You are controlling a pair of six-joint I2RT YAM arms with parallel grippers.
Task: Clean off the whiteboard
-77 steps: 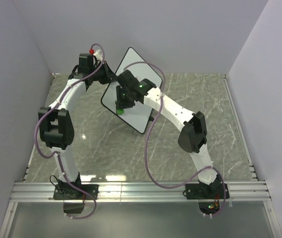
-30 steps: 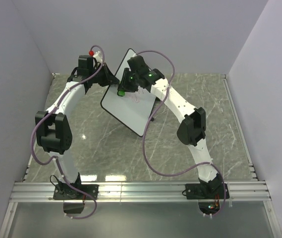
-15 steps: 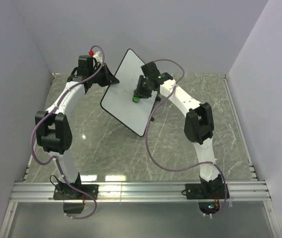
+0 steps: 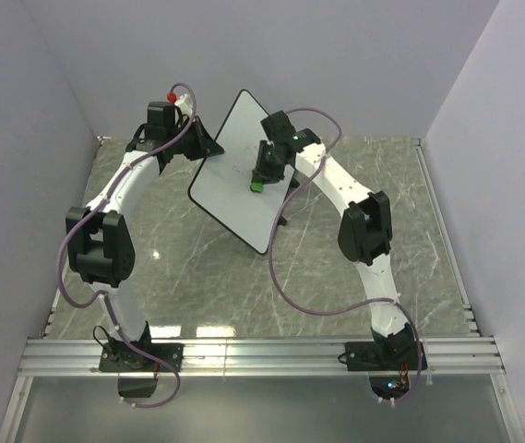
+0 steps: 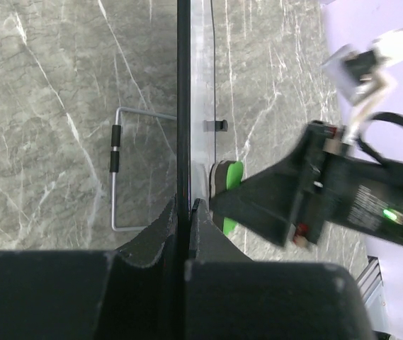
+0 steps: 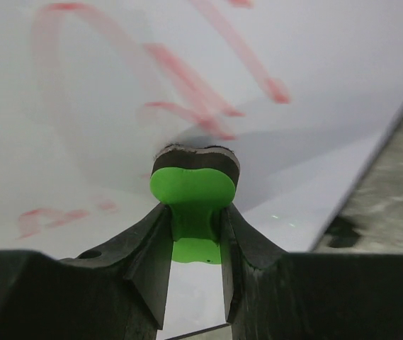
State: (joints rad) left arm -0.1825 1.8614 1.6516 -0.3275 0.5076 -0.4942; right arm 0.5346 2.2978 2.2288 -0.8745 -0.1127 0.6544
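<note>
My left end effector (image 5: 183, 211) is clamped on the edge of the whiteboard (image 4: 230, 189), which stands tilted on the table (image 4: 405, 185). My right end effector (image 6: 194, 212) pinches the green eraser (image 6: 195, 185) against the whiteboard's face, beside red scribbles (image 6: 275, 91). If I push too hard, I judge the whiteboard could twist out of the left grip.

The whiteboard (image 6: 314, 64) is running off the right wrist view's top and left, cutting red scribbles (image 6: 194, 106) short; in the left wrist view the right pincer (image 5: 224, 202) is covering much of the green eraser (image 5: 234, 174)
</note>
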